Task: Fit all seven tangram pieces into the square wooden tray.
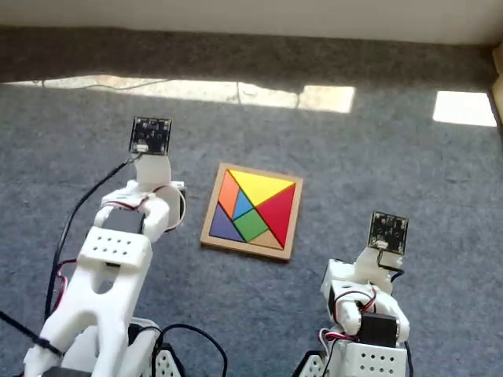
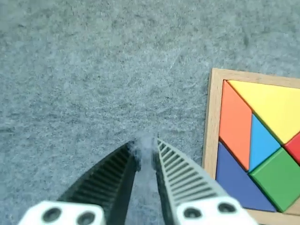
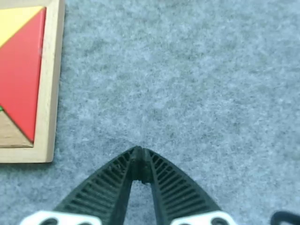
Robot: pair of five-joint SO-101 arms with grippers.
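Tray (image 1: pixel 213 206) holds all seven pieces (image 1: pixel 251 212). Left claw (image 2: pixel 146 145) pressed together, empty, tray just beside. Right claw (image 3: pixel 139 151) likewise, tray farther off. Nothing left to pick.

Tray (image 2: pixel 213 136) cut off in both wrist views.

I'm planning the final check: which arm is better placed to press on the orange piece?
Left, probably: the left gripper, shut, is beside the tray edge bordering the orange piece; the right gripper is beyond the tray's opposite side.
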